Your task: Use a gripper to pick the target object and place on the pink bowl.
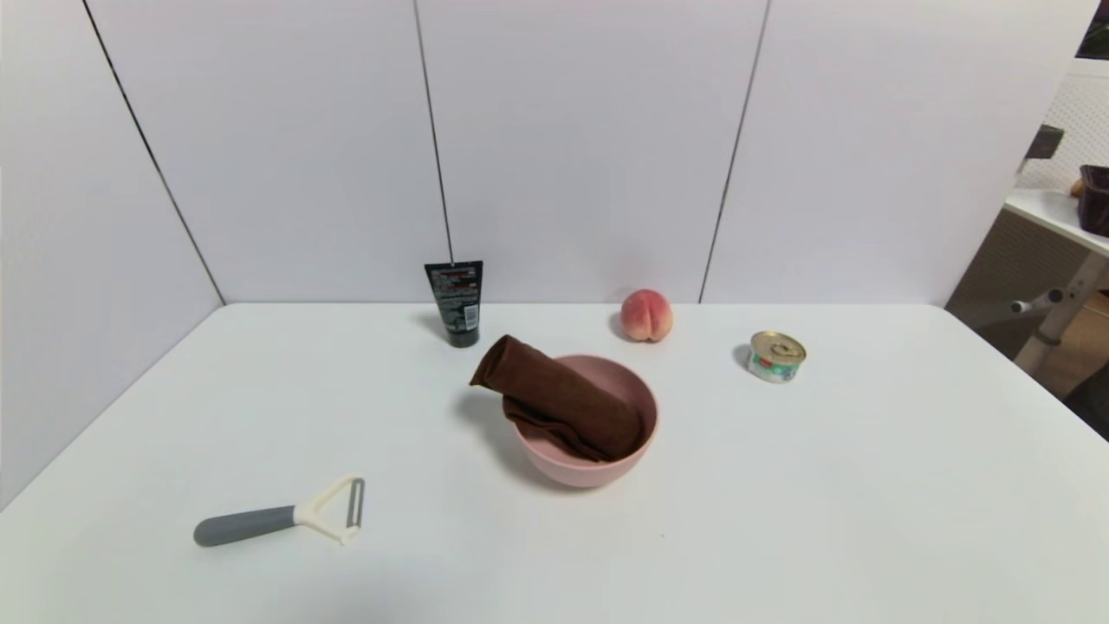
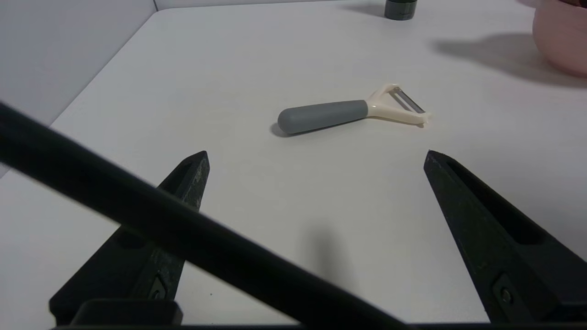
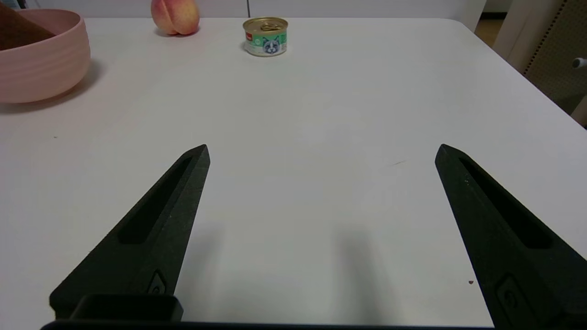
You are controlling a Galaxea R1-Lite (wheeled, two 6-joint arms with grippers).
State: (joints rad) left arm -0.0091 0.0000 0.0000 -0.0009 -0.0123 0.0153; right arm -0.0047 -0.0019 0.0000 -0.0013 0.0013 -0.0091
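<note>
The dark brown rolled terry cloth (image 1: pixel 554 399) lies in the pink bowl (image 1: pixel 641 433) at the table's middle, one end sticking up over the bowl's far left rim. No gripper touches it. Neither arm shows in the head view. My left gripper (image 2: pixel 316 153) hovers open over bare table near the front left, nothing between its fingers; the bowl's side (image 2: pixel 559 41) shows far off. My right gripper (image 3: pixel 322 147) is open over bare table at the front right, with the bowl (image 3: pixel 41 68) and a corner of the cloth (image 3: pixel 18 30) off to one side.
A grey-handled peeler (image 1: pixel 277 517) lies front left, just beyond the left gripper (image 2: pixel 348 112). A black tube (image 1: pixel 455 303) stands at the back wall, a peach (image 1: pixel 645 315) beside it, and a small tin can (image 1: pixel 776 355) back right. The table's right edge (image 3: pixel 527 78) drops off.
</note>
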